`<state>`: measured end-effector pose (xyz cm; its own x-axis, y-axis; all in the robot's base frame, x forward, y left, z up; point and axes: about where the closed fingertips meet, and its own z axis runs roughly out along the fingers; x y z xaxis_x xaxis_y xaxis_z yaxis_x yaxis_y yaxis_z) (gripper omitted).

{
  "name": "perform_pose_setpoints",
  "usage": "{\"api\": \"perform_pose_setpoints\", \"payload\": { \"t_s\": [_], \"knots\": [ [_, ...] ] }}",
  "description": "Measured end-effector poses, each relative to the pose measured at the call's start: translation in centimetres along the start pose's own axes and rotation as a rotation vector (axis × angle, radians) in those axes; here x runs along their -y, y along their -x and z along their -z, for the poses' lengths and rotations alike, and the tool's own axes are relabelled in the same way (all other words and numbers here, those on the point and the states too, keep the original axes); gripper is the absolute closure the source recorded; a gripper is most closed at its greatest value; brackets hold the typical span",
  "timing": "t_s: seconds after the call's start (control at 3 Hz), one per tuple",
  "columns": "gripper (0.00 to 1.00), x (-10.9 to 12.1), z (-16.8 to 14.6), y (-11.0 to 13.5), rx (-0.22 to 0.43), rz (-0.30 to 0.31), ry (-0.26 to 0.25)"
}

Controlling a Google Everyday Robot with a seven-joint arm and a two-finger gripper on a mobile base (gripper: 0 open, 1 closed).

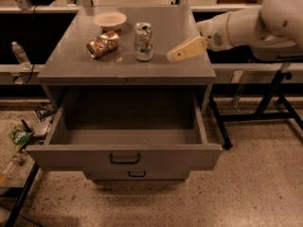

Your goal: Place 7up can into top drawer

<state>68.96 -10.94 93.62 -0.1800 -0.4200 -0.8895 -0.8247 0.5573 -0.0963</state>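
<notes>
The 7up can, silver-white with faint green and red markings, stands upright on the grey cabinet top. The top drawer is pulled wide open below it and holds nothing; its dark bar handle is on the front. My gripper comes in from the right above the cabinet top, a short way to the right of the can and apart from it. It holds nothing.
A dented brownish-orange can lies on its side left of the 7up can. A shallow white bowl sits behind them. A narrower drawer sticks out under the top one. A plastic bottle and litter are at the left; black table legs stand at the right.
</notes>
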Motion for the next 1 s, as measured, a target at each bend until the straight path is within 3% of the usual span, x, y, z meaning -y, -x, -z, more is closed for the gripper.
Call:
{"api": "perform_pose_setpoints", "payload": {
  "t_s": [0.33, 0.67, 1.0],
  "knots": [
    [0.0, 2.2, -5.1, -1.0, 0.08, -0.087, -0.035],
    [0.0, 4.7, -8.2, -1.2, 0.137, -0.11, -0.093],
    [0.0, 5.9, -10.8, -0.5, 0.177, -0.105, -0.108]
  ]
}}
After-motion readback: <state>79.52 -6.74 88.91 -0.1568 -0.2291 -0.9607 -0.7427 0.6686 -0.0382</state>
